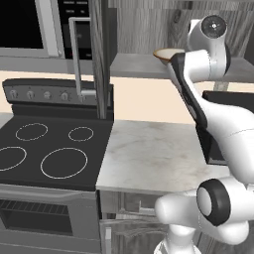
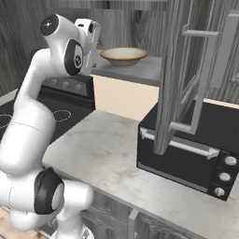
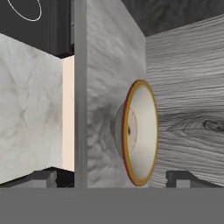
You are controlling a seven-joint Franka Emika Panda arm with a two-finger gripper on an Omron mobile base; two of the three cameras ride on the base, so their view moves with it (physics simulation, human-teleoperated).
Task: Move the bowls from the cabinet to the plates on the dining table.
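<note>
Nearest, the hand [image 3: 112, 179] stood spread wide with nothing between its fingers, rolled a quarter turn, so the shelf ran upright in the hand view. Both tips [image 3: 43, 178] rose well apart, straddling the line toward the bowl [image 3: 139, 132]. That cream bowl sat on the cabinet shelf [image 2: 140, 70], a little way in from the front edge, upright with its rim free all round. Below, the marbled surface [image 2: 98, 149] carried a black oven [image 2: 191, 151], and the open cabinet door [image 2: 175, 74] hung just beside the approach.

For the reach, I judged a rim pinch the sound choice: one finger inside the bowl, one outside, taken on the near rim. The arm [image 1: 198, 74] would need to come in level with the shelf, keeping off the door and its bar handle [image 2: 205, 74]. Close only once the rim lay deep between the fingers. Farther back the cabinet was in clear view; I could tell that no second bowl sat there. Lift straight up before drawing out.
</note>
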